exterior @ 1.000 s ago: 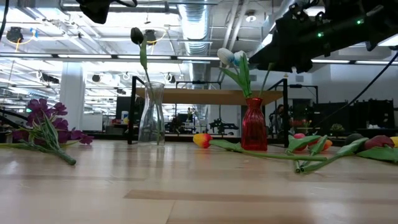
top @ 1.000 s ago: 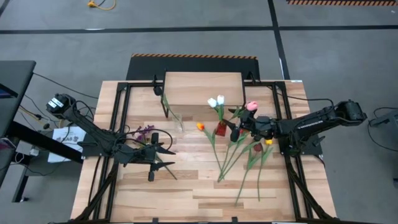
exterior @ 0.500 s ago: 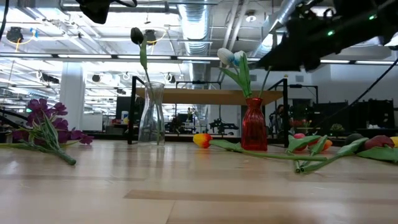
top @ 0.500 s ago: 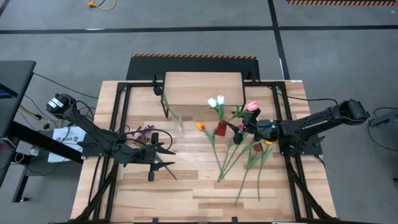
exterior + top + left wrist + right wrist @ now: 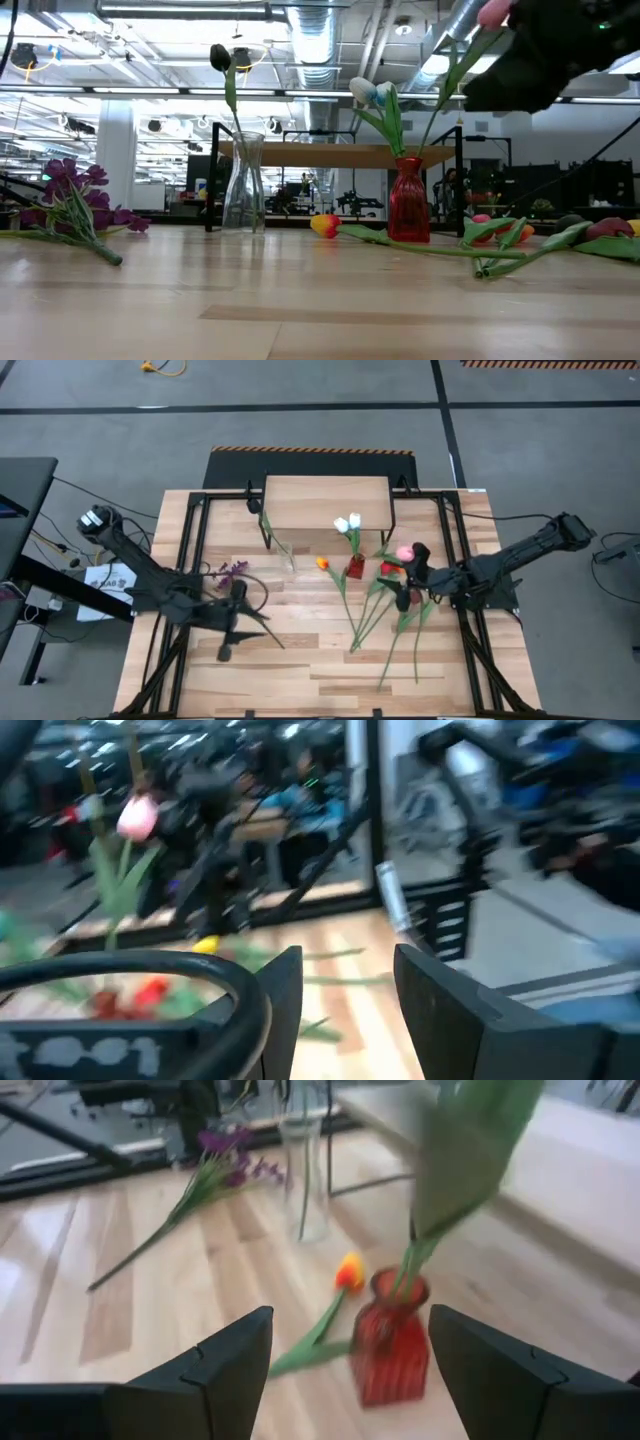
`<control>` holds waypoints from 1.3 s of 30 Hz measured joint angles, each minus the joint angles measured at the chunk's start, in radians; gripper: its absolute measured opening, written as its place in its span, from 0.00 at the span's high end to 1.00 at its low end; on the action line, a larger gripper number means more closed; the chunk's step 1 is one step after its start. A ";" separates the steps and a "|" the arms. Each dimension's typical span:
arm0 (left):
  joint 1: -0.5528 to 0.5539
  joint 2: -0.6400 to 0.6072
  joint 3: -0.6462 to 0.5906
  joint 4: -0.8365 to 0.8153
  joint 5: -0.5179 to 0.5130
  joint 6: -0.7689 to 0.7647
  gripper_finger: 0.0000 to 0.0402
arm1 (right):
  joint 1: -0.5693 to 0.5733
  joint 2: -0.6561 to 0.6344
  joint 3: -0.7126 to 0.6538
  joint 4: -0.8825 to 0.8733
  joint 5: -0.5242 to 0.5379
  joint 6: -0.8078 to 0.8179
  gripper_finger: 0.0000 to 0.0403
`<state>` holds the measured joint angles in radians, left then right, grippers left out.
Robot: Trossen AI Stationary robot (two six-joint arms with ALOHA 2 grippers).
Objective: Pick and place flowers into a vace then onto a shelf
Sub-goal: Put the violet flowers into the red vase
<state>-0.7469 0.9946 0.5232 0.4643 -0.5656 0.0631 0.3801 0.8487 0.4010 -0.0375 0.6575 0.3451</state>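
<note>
Fingers [image 5: 225, 1370] of the right gripper [image 5: 413, 568]: spread wide, gripping nothing, raised above the desk [image 5: 300, 670] just beside the red vase [image 5: 390, 1338]. Straight ahead of them, and apart from them, that ribbed red glass vase. Close by the gripper, a pink tulip [image 5: 404, 552], head up, its green stem slanting down to the vase mouth. In the same vase, two white tulips [image 5: 347, 522]. Beside its foot, flat on the desk, an orange tulip [image 5: 349, 1270]; nearer the right arm, more loose tulips [image 5: 385, 615] with long leafy stems.

Fingers [image 5: 440, 1010] of the left gripper [image 5: 232, 622]: parted, nothing between them, over the left half of the desk near the purple sprig [image 5: 70, 195].

By the shelf [image 5: 327, 502], a clear vase [image 5: 243, 185] with one dark tulip [image 5: 219, 56]. On the light-wood shelf itself, nothing.
</note>
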 joint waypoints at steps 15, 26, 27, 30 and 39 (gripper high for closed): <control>-0.336 -0.011 0.000 0.163 -0.108 0.246 0.63 | 0.206 0.224 0.000 0.235 0.078 0.093 0.35; -0.345 -0.011 0.000 0.113 -0.180 0.230 0.63 | 0.318 0.612 0.000 0.714 0.078 0.014 0.35; -0.345 -0.011 0.000 0.104 -0.180 0.222 0.63 | 0.319 0.642 0.000 0.750 0.077 0.014 0.35; -0.344 -0.011 0.000 0.083 -0.180 0.207 0.63 | 0.317 0.713 0.000 0.845 0.078 0.011 0.35; -0.309 -0.011 0.000 -0.170 -0.181 0.059 0.63 | 0.277 0.777 0.033 0.914 0.075 -0.072 0.35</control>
<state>-1.0558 0.9838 0.5228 0.2944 -0.7463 0.1219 0.6573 1.6258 0.4343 0.8764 0.7321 0.2726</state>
